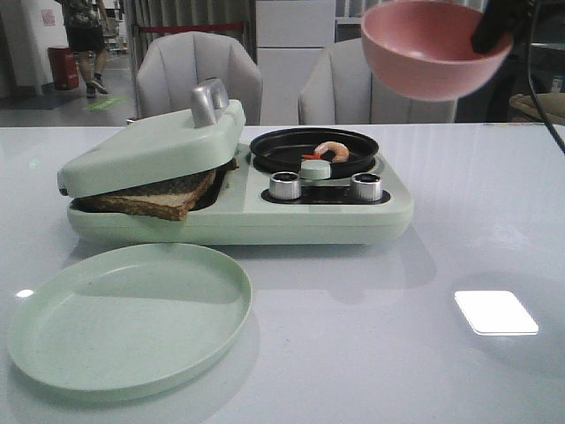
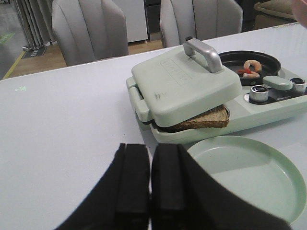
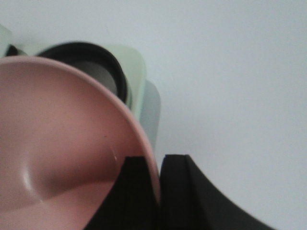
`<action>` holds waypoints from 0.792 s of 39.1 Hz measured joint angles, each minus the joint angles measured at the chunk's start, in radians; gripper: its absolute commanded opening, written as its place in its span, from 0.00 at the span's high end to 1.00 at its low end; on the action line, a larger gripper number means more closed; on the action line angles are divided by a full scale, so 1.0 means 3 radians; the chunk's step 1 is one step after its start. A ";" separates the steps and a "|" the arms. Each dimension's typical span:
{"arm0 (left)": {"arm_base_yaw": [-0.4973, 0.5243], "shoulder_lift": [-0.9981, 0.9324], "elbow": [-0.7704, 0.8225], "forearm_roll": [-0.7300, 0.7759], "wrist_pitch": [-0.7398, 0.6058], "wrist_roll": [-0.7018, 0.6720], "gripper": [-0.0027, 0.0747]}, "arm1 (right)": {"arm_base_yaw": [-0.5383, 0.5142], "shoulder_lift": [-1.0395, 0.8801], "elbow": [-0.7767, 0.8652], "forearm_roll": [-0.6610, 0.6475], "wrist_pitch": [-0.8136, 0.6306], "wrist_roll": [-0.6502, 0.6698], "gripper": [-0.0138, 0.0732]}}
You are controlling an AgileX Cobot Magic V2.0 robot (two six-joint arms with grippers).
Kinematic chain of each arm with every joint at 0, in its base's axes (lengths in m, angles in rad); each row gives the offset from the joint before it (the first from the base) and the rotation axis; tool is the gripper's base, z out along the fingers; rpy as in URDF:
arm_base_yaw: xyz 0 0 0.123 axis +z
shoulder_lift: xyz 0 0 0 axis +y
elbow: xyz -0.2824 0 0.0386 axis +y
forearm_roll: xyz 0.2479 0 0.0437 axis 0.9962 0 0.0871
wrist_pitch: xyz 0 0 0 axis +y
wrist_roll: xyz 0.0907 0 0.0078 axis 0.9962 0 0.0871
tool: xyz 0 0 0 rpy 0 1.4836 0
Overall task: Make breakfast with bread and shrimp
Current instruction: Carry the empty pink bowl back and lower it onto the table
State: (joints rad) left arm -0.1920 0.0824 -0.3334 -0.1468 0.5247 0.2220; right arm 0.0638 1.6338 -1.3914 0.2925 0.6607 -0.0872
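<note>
Front cam sits low, looking forward across the desk (image 1: 459, 247). Left wrist cam shares the sandwich maker (image 2: 192, 91). Right wrist cam looks down, super close.

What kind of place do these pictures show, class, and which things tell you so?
Probably an office or showroom demo area, not a home kitchen: grey upholstered chairs behind a white table, a person walking in an open hall, and a mint breakfast maker.
</note>
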 measured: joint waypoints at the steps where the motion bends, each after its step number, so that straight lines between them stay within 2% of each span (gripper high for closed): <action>1: 0.0000 0.0000 0.0000 0.0000 0.0000 0.0000 0.82 | -0.0036 -0.0002 0.0039 0.0000 0.0062 0.0000 0.68; 9: 0.0000 0.0000 0.0000 0.0000 0.0000 0.0000 0.82 | -0.0149 -0.0002 0.0581 0.0000 0.0130 0.0000 0.68; 19: 0.0000 0.0000 0.0000 0.0000 0.0000 0.0000 0.82 | -0.0152 -0.0002 0.1215 0.0000 -0.0265 0.0000 0.68; 24: 0.0000 0.0000 0.0000 0.0000 0.0000 0.0000 0.82 | -0.0152 -0.0002 0.1333 -0.0046 -0.0380 0.0000 0.67; 31: 0.0000 0.0000 0.0000 0.0000 0.0000 0.0000 0.82 | -0.0221 0.0097 0.1346 -0.0070 -0.0502 0.0000 0.60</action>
State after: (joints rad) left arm -0.1920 0.0824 -0.3334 -0.1468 0.5247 0.2220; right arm -0.0025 1.6628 -0.9877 0.2716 0.5101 -0.0872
